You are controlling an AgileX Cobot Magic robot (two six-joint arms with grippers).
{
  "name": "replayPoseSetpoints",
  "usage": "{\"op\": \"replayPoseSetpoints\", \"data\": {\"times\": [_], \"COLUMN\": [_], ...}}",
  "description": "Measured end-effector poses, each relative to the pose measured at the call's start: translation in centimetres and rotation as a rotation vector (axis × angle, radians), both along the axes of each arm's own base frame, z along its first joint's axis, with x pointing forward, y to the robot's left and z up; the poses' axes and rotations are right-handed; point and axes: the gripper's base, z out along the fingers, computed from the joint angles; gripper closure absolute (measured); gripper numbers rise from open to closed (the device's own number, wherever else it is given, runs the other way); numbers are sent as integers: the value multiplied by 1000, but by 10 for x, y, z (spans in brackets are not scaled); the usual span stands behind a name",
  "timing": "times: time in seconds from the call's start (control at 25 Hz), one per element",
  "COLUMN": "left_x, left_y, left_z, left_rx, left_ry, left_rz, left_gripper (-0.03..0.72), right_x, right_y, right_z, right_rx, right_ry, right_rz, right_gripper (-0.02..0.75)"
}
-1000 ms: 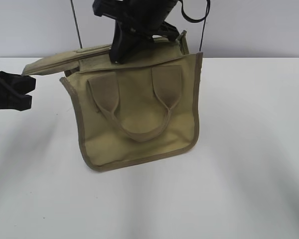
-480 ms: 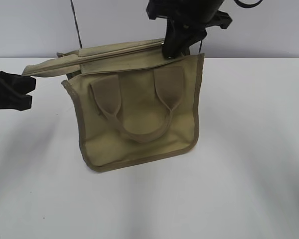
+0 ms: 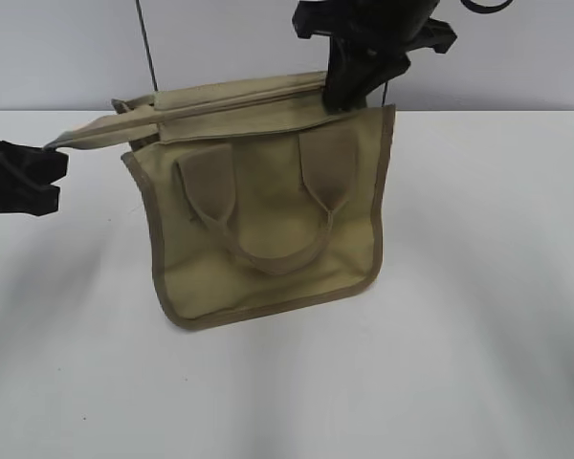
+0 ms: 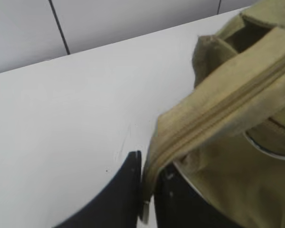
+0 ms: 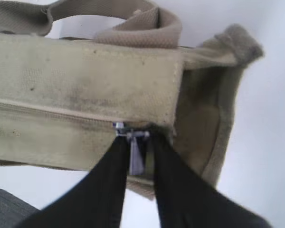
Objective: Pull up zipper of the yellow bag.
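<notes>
The yellow-khaki bag (image 3: pixel 268 220) stands upright on the white table, its front handle hanging down. Its top flap with the zipper (image 4: pixel 228 107) stretches left to my left gripper (image 3: pixel 50 151), which is shut on the flap's end tab (image 4: pixel 149 183). My right gripper (image 3: pixel 349 91) is above the bag's top right corner. In the right wrist view it (image 5: pixel 135 156) is slightly open around the metal zipper pull (image 5: pixel 134 154), which sits at the right end of the zipper line (image 5: pixel 52 114), close to the bag's side edge.
The white table (image 3: pixel 478 287) surrounds the bag. A grey wall with dark vertical seams (image 3: pixel 145 48) rises behind it. The right arm's black body (image 3: pixel 373 24) hangs over the bag's top right.
My right gripper has moved right along the bag's top, from the middle to the right corner, with the zipper pull. The top flap is now stretched straight. The left gripper stayed put.
</notes>
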Motion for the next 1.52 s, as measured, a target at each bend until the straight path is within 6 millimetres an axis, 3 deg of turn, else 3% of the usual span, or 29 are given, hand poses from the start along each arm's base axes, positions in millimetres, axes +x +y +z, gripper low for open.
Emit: {"op": "replayPoseSetpoints", "data": {"times": [0.08, 0.2, 0.28, 0.4, 0.52, 0.6, 0.68, 0.8, 0.92, 1.04, 1.24, 1.44, 1.52], "left_x": [0, -3, -9, -21, -33, -48, -53, -55, -60, -78, -143, -205, -221], "left_y": [2, 3, 0, -9, -17, -24, -29, -34, -34, -26, 7, 41, 51], "left_z": [-2, -8, -15, -25, -32, -36, -32, -11, 28, 67, 116, 139, 138], "left_rx": [10, 10, 21, 69, 127, 202, 244, 260, 248, 203, 121, 40, 19], "left_ry": [22, 106, 197, 345, 442, 603, 706, 804, 792, 712, 533, 302, 230], "left_rz": [18, 74, 120, 173, 184, 171, 123, 68, 42, 27, 7, 9, 13], "left_gripper": [508, 291, 225, 214, 247, 298, 310, 305, 272, 216, 148, 142, 142], "right_x": [1, -1, -7, -15, -27, -39, -61, -102, -149, -195, -263, -326, -346], "right_y": [-5, -12, -15, -20, -23, -25, -25, -28, -40, -60, -103, -144, -157], "right_z": [2, 14, 27, 47, 68, 85, 105, 117, 110, 95, 70, 40, 26], "right_rx": [-20, -32, -33, -30, -56, -106, -140, -165, -169, -166, -147, -100, -76], "right_ry": [-16, -56, -95, -148, -219, -288, -356, -392, -371, -375, -388, -453, -485], "right_rz": [-6, 5, 19, 28, 47, 63, 90, 139, 185, 211, 211, 198, 192], "right_gripper": [442, 221, 168, 160, 160, 160, 160, 160, 160, 149, 141, 141, 141]}}
